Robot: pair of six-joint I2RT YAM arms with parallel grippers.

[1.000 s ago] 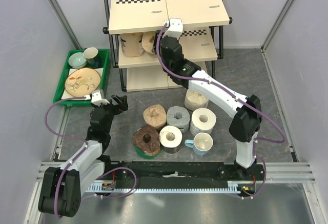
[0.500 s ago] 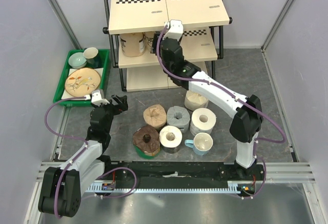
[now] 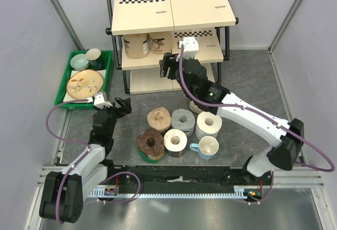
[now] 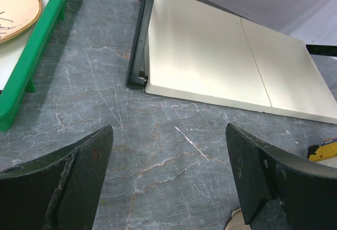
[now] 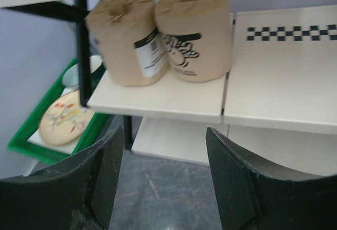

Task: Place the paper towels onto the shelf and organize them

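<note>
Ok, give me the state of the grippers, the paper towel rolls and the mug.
left gripper, open, empty, low over the table.
right gripper, open, empty, facing the shelf.
two tan rolls, upright, touching, on the shelf's middle tier.
loose rolls, standing on end on the table, not shelved.
mug, upright.

Robotics laboratory cell: plain grey partition panels (image 3: 23,56) and aluminium profile rails (image 3: 305,176) enclose a marbled desk (image 3: 247,72) carrying bolted robot arms (image 3: 247,115).
</note>
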